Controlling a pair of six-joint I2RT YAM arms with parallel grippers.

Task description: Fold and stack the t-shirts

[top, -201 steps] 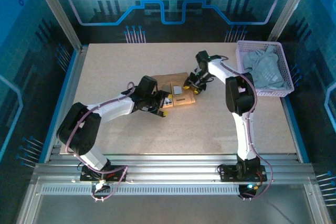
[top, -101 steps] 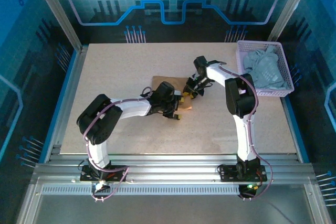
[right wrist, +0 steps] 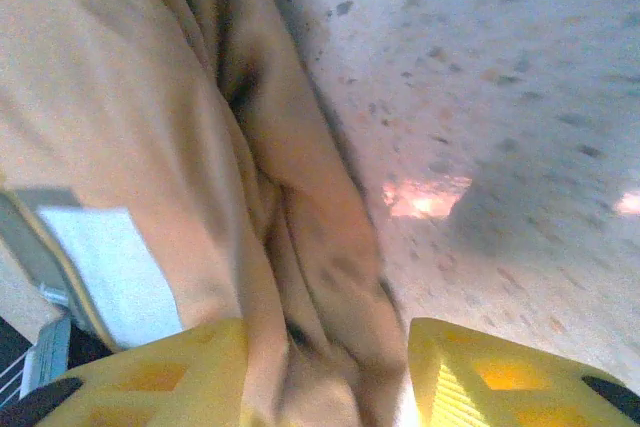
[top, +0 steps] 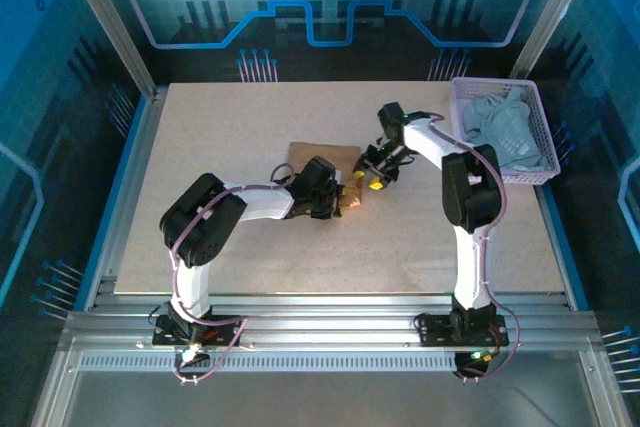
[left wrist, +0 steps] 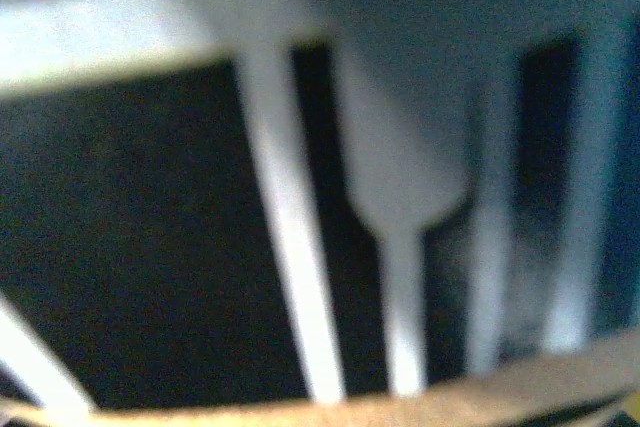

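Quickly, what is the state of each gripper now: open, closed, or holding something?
Left gripper: cannot be told; it sits at the tan t-shirt, its fingers unclear.
Right gripper: part open at a fold of the tan t-shirt.

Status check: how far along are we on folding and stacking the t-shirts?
Done: the tan t-shirt is partly folded into a compact shape mid-table.
In hand: the right gripper holds nothing, its yellow fingers apart. The left gripper is at the shirt's near-right corner, grip unclear.
Left: the grey-blue t-shirt lies crumpled in the basket, and nothing is stacked yet.
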